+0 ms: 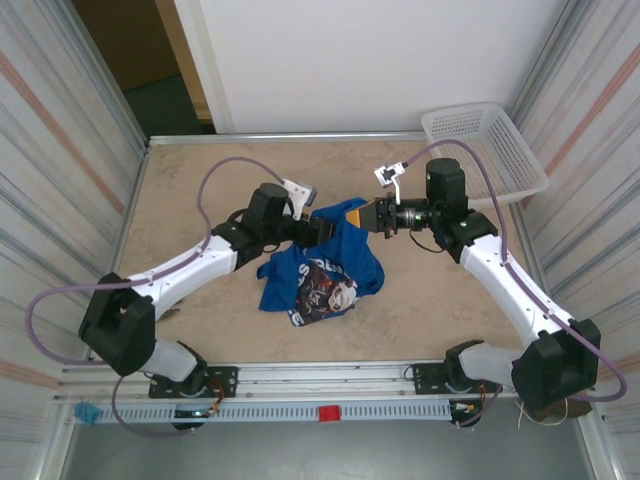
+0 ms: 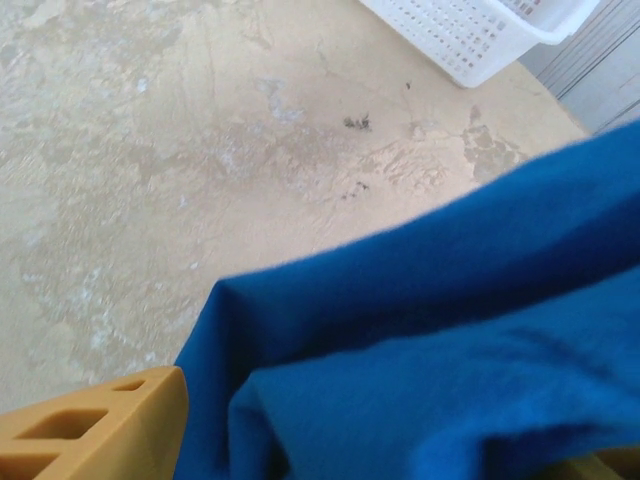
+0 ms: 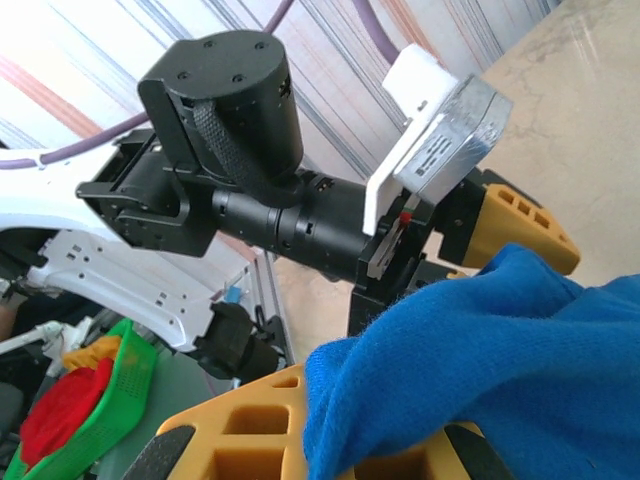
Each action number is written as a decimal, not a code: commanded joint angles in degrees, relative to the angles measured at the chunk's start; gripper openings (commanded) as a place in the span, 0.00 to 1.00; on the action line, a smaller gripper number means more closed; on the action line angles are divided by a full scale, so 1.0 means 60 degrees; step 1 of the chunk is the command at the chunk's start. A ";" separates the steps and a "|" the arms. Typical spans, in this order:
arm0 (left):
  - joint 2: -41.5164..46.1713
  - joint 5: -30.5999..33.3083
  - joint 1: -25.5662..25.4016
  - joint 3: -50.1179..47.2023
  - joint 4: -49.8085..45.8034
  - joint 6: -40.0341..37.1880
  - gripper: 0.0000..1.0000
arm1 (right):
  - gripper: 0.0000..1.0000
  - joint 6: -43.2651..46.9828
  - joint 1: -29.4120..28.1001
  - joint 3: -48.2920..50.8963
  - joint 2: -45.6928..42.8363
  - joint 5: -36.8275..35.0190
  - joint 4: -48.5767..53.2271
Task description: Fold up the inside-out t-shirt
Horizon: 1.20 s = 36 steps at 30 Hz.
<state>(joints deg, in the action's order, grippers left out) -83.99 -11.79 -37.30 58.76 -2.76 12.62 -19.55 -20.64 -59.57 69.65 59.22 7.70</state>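
t-shirt (image 1: 345, 262): royal blue
print (image 1: 325, 292): dark, multicoloured, at the shirt's 6 o'clock
basket (image 1: 487, 150): white lattice
table (image 1: 190, 180): mottled beige
arms (image 1: 185, 265): white, black joints
fingers (image 2: 90, 430): yellow-orange

Arm links: the left arm (image 1: 190, 262) and right arm (image 1: 505, 275) have white moulded shells.
Joints: black housings (image 1: 118, 325), cylindrical at the wrist, with a round cap (image 3: 225, 65) bearing small screws.
Bases: black mounts (image 1: 470, 368) on a silver slotted rail (image 1: 330, 375) at the near edge.
Cables: one purple cable (image 1: 215, 175) runs along each arm.
Wrist cameras: white-and-grey box (image 3: 440, 130) with a printed label, on a white bracket.
Hands: the left hand (image 1: 322, 228) and right hand (image 1: 372, 215) have black bodies.
Fingers: yellow-orange plastic (image 2: 90, 430) with rectangular pockets.
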 commanded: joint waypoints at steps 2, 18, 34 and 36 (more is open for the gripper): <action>-0.0847 -0.0942 -0.0070 0.0959 0.0586 -0.0360 0.57 | 0.00 -0.0108 0.0099 -0.0316 0.0204 0.0189 -0.0272; -0.0563 -0.9162 0.2257 0.0534 0.6449 0.5739 0.00 | 0.53 -0.1879 0.1595 -0.0650 0.3048 -0.4478 -0.0152; -0.0519 -0.9665 0.2206 0.0836 0.7966 0.7032 0.00 | 0.67 -0.0618 -0.0849 0.0236 0.0691 -0.4912 -0.1103; -0.0519 -0.9666 0.2180 0.0879 0.8072 0.7137 0.00 | 0.68 -0.0580 -0.0902 0.0178 0.0901 -0.4578 -0.1335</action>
<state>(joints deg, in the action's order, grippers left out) -89.03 -67.92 -23.75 62.13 40.84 53.10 -26.02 -25.17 -57.14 74.26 27.53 2.81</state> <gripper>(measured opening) 0.058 0.676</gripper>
